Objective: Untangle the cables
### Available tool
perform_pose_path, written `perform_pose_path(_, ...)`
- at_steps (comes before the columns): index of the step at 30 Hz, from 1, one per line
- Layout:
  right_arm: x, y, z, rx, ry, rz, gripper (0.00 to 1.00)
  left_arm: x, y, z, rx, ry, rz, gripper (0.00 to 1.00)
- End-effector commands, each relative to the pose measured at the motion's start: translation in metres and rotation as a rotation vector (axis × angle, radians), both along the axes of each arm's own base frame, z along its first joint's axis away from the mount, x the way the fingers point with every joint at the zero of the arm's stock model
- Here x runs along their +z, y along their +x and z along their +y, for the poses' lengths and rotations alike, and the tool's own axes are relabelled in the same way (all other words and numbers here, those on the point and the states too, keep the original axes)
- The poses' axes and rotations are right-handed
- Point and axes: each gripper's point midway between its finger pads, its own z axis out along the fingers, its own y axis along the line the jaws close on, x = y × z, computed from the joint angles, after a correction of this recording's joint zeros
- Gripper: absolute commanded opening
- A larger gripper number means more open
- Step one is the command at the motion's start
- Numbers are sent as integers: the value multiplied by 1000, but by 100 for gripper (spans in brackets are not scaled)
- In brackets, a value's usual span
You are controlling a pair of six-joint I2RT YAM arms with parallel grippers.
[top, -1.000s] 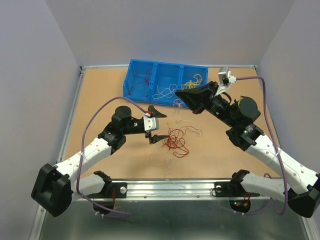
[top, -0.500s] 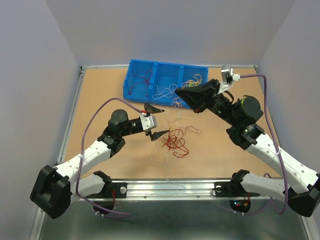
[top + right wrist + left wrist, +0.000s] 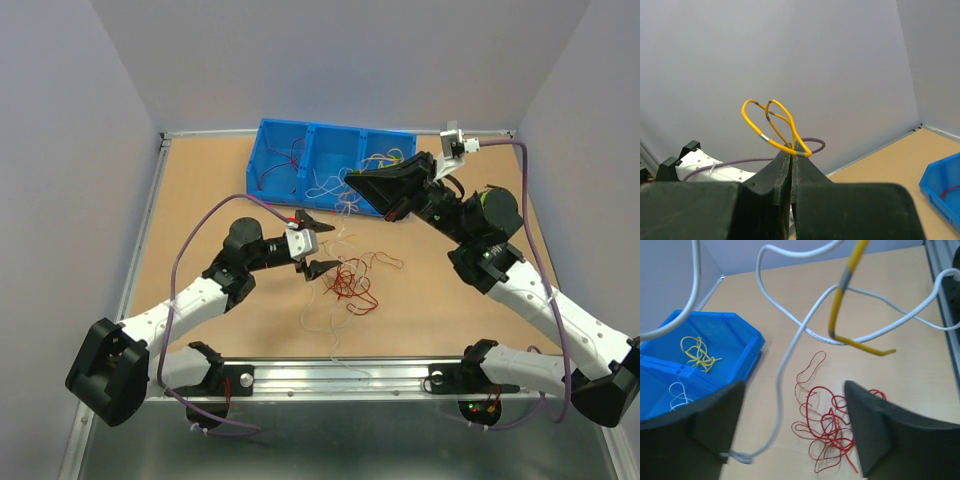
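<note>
Left claw (image 3: pixel 321 246) stands wide above red cables (image 3: pixel 827 427); a dangling white cable (image 3: pixel 802 330) hangs in front. Right claw (image 3: pixel 791 150) clamps a yellow cable (image 3: pixel 746 106). Blue bin (image 3: pixel 262 160) lies far.

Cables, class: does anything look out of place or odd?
Yes: a thin white wire hangs mid-air, snagged on the bent yellow wire in the shut right gripper; a red wire clump lies loose beneath.

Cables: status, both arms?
Left gripper: jaws open, empty, by the red clump. Right gripper: jaws shut on yellow cable, held aloft. White cable hangs tangled with it.
</note>
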Motion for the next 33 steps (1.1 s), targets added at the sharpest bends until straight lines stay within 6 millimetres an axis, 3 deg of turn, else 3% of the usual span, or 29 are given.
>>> perform_pose_path(1,45,-18,-8,38,94,-84,0,41,-11,-2,-48,-85,-103,63)
perform_pose_path(3,44,-18,-8,41,95,-80,1,41,-8,-2,-33,-79,-101,32)
perform_pose_path(4,45,-19,-8,41,99,-79,1,39,-2,-1,-5,-74,-95,4)
perform_pose_path(5,46,-18,-9,37,102,-79,0,40,1,-1,7,-74,-94,0)
perform_pose_path(10,53,-14,-22,-36,137,-81,1,30,20,1,98,-53,-48,0)
perform_pose_path(14,57,-15,-48,-147,179,-89,1,21,54,8,233,-31,19,0)
perform_pose_path(17,70,-32,-84,-235,245,-130,1,11,78,16,318,-23,85,0)
perform_pose_path(19,78,-48,-120,-318,304,-147,1,7,96,23,381,-15,124,0)
perform_pose_path(21,72,-53,-143,-395,319,-138,0,7,122,44,492,-37,167,0)
perform_pose_path(22,79,-71,-173,-442,387,-147,1,8,130,52,528,-52,187,0)
perform_pose_path(23,78,-76,-184,-469,399,-150,1,8,137,60,558,-65,204,0)
perform_pose_path(24,75,-86,-203,-506,427,-151,0,10,153,81,631,-101,241,0)
perform_pose_path(26,72,-94,-218,-538,446,-145,1,13,170,103,699,-143,280,0)
perform_pose_path(28,63,-94,-229,-579,455,-119,1,8,189,137,788,-185,338,0)
perform_pose_path(31,59,-102,-245,-605,488,-120,1,11,198,167,816,-275,412,0)
perform_pose_path(33,57,-100,-245,-614,481,-111,0,15,194,169,793,-301,399,0)
